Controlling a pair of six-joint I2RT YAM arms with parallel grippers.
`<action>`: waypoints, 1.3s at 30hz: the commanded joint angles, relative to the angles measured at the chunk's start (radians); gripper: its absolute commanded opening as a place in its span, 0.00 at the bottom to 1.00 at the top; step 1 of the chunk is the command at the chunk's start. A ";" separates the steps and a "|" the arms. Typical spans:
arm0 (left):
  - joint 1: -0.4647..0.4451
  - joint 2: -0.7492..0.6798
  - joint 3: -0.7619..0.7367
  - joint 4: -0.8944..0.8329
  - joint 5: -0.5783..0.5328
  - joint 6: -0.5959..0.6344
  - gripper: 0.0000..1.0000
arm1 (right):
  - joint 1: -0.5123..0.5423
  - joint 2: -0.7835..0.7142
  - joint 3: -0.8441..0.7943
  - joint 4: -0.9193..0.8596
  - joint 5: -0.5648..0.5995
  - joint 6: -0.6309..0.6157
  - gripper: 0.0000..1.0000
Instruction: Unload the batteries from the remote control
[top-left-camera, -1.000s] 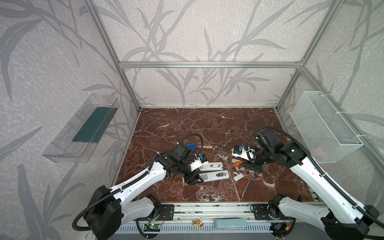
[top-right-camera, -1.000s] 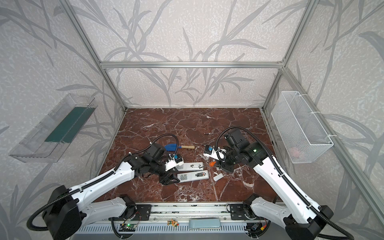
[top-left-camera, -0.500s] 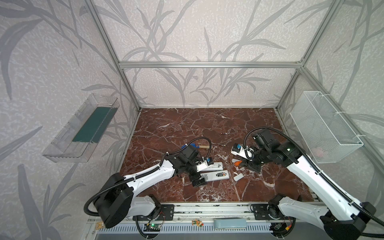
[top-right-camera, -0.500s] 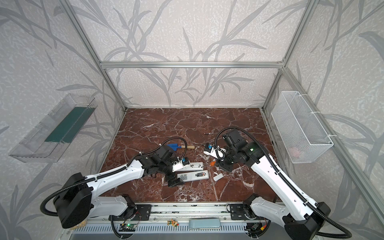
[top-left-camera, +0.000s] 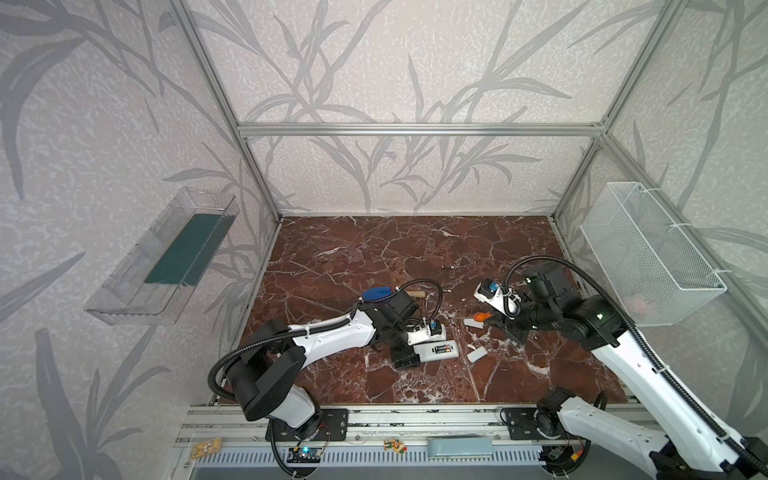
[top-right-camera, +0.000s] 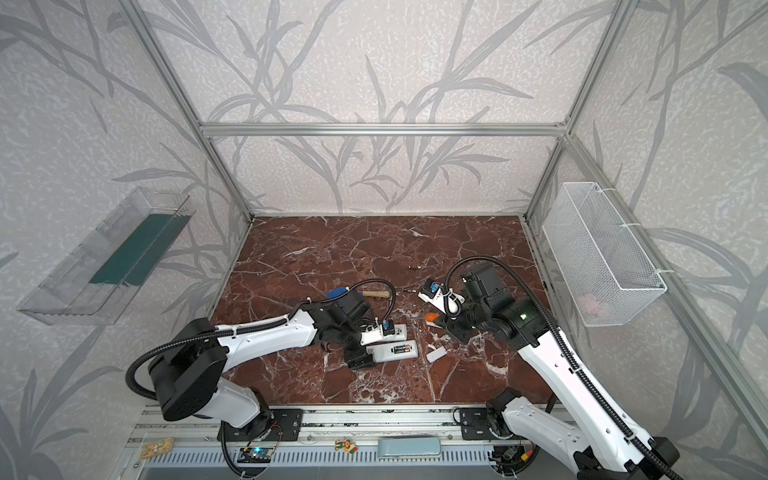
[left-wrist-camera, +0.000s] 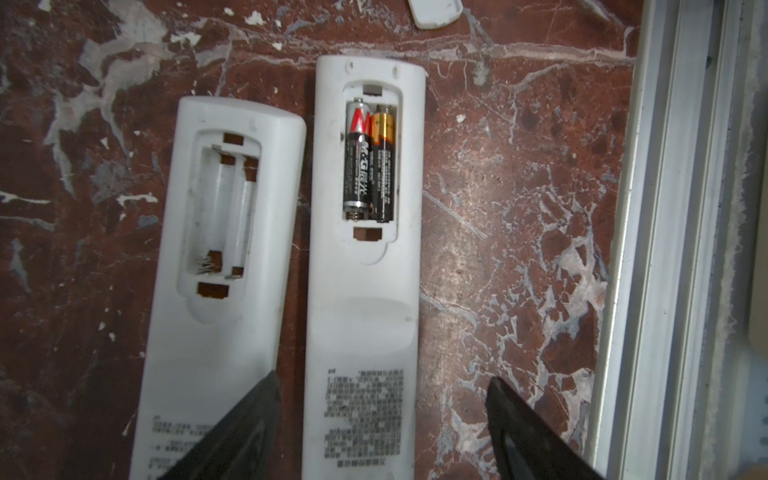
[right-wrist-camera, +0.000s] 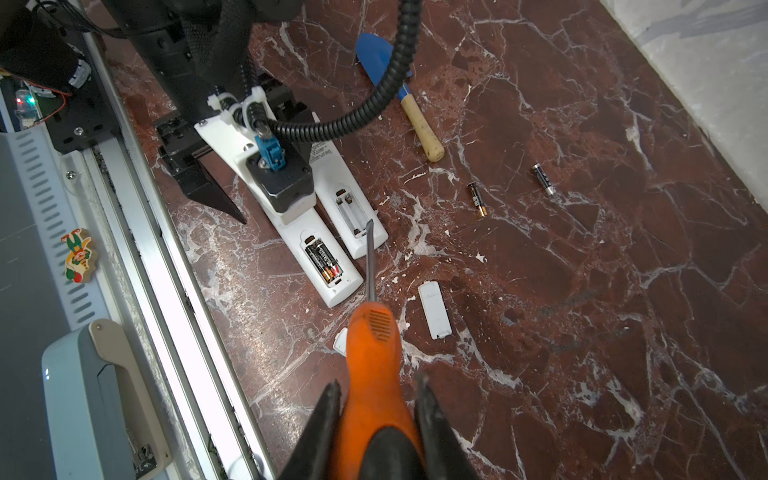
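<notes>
Two white remotes lie face down, side by side, on the red marble table (top-left-camera: 374, 249): the empty remote (left-wrist-camera: 216, 340), its bay bare but for a spring, and the loaded remote (left-wrist-camera: 365, 332). There are four batteries. The fitted pair (left-wrist-camera: 369, 162) sits side by side in the loaded remote's open bay, both slim and black with pale lettering, one red and silver at the end, the other gold. A gold-tipped loose battery (right-wrist-camera: 477, 200) and a silver-tipped loose battery (right-wrist-camera: 543, 179) lie apart on the table beyond the remotes. Of two white covers, the flat cover (right-wrist-camera: 434, 309) lies near the loaded remote; the hidden cover (right-wrist-camera: 340, 340) peeks from behind the one screwdriver (right-wrist-camera: 374, 345). The right gripper (right-wrist-camera: 377, 382) clamps its orange handle, blade pointing at the remotes. The left gripper (left-wrist-camera: 382, 377) stands spread, a finger on either side of the loaded remote's label end, holding nothing. One blue spatula (right-wrist-camera: 422, 124) lies beyond.
</notes>
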 joint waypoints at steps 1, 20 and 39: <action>-0.010 0.039 0.043 -0.046 -0.031 0.024 0.77 | -0.013 -0.013 -0.006 0.043 -0.026 0.028 0.00; -0.081 0.185 0.151 -0.158 -0.125 0.007 0.58 | -0.035 -0.045 -0.018 0.049 -0.038 0.048 0.00; -0.117 0.267 0.299 -0.135 -0.116 -0.009 0.34 | -0.235 -0.083 -0.021 -0.005 -0.110 0.090 0.00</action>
